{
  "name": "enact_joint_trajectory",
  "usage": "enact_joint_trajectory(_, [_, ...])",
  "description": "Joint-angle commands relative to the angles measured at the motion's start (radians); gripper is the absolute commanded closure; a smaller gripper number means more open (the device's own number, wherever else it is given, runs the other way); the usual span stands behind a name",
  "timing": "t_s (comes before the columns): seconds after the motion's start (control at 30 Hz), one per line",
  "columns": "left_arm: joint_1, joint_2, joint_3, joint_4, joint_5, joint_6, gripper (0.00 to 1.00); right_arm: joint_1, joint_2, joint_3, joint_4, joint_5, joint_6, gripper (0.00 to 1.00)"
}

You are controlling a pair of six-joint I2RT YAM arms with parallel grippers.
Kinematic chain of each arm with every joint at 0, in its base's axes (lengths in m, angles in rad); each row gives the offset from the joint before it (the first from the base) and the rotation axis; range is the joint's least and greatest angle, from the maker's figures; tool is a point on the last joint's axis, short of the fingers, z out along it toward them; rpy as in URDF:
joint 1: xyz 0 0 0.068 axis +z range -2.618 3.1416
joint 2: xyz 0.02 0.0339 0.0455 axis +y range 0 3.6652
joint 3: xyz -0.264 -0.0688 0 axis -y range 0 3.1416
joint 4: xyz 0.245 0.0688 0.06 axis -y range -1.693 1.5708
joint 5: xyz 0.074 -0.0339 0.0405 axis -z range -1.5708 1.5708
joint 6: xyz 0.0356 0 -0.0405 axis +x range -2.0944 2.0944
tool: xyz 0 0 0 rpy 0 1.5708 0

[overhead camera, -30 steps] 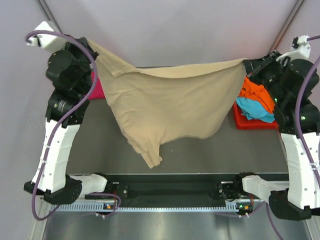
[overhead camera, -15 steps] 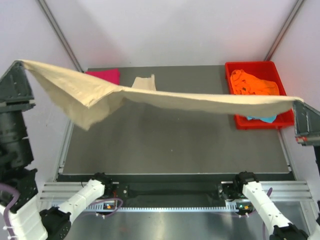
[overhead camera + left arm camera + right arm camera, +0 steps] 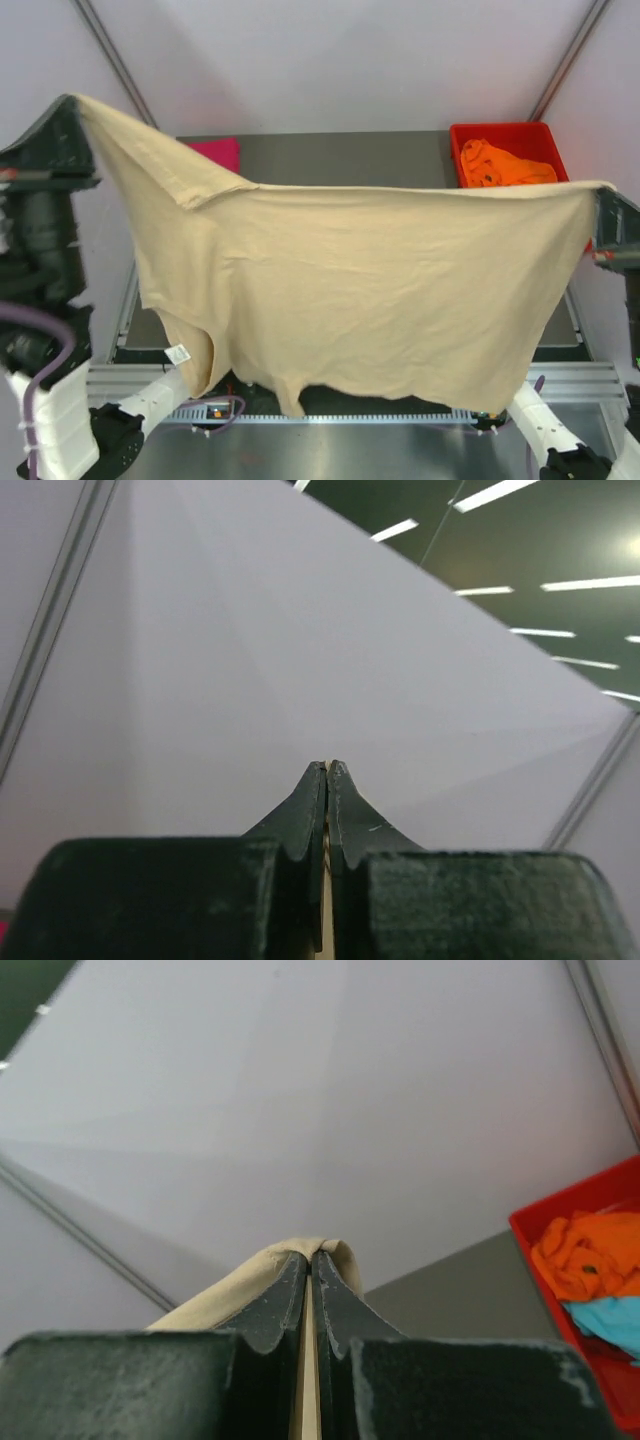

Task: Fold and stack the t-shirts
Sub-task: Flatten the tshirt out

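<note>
The beige t-shirt (image 3: 360, 290) hangs spread wide in the air, high above the table, with a small white label (image 3: 178, 354) near its lower left. My left gripper (image 3: 78, 105) is shut on its upper left corner; in the left wrist view (image 3: 327, 770) a thin beige strip shows between the jaws. My right gripper (image 3: 600, 192) is shut on its upper right corner, with cloth (image 3: 300, 1252) folded over the fingertips in the right wrist view. A magenta-pink t-shirt (image 3: 215, 152) lies at the table's back left. An orange t-shirt (image 3: 500, 163) and a light blue one (image 3: 610, 1320) lie in the red tray.
The red tray (image 3: 500, 135) stands at the back right of the dark grey table (image 3: 340, 155). The hanging shirt hides most of the table and the arm bases. Pale walls stand close on both sides.
Both arms rose and spread apart, pulling the beige shirt taut. It then dropped open from a stretched band into a full hanging sheet facing the camera.
</note>
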Motion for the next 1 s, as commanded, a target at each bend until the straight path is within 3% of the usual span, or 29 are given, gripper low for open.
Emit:
enact_joint_trajectory(0.0, [0.003,0.145,-0.115,0.107,-0.066,0.136,1.00,-0.009,0.124,-0.122,0.149,0.094,-0.040,1.00])
enact_joint_trajectory(0.23, [0.011,0.378,-0.448,0.352,-0.162,0.237,1.00,-0.010,0.302,-0.524,0.487,0.047,-0.009,1.00])
enact_joint_trajectory(0.4, [0.129,0.628,-0.511,0.428,-0.028,0.096,1.00,-0.027,0.556,-0.654,0.784,-0.089,-0.013,1.00])
enact_joint_trajectory(0.47, [0.176,0.711,-0.479,0.438,0.030,0.058,1.00,-0.049,0.725,-0.638,0.887,-0.163,-0.018,1.00])
enact_joint_trajectory(0.63, [0.239,0.959,-0.295,0.362,0.133,-0.041,1.00,-0.110,1.148,-0.472,0.953,-0.362,0.006,1.00])
enact_joint_trajectory(0.73, [0.252,1.048,-0.199,0.310,0.137,-0.067,1.00,-0.122,1.309,-0.343,0.943,-0.445,0.006,1.00])
enact_joint_trajectory(0.97, [0.270,1.159,-0.040,0.107,0.146,-0.136,1.00,-0.129,1.488,-0.165,0.894,-0.465,-0.027,1.00])
